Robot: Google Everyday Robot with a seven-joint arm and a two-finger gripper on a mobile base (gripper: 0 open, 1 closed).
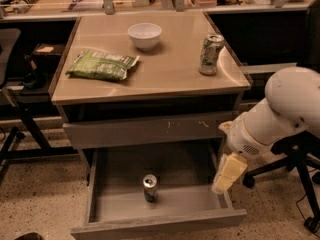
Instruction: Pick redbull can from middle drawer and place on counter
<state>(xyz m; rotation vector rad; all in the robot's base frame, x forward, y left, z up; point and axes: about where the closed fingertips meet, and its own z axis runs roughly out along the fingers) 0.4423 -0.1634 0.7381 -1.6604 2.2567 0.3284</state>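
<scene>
The redbull can (149, 187) stands upright on the floor of the open middle drawer (160, 223), near its front centre. My gripper (227, 174) hangs from the white arm (280, 114) over the drawer's right edge, to the right of the can and a little above it, apart from it. The beige counter (165, 71) tops the grey cabinet above the drawer.
On the counter are a taller green-and-white can (210, 54) at the right, a white bowl (145, 35) at the back and a green snack bag (102, 65) at the left. A closed scratched drawer front (145, 130) sits above the open drawer. Office chairs stand at right (300, 164) and left (15, 134).
</scene>
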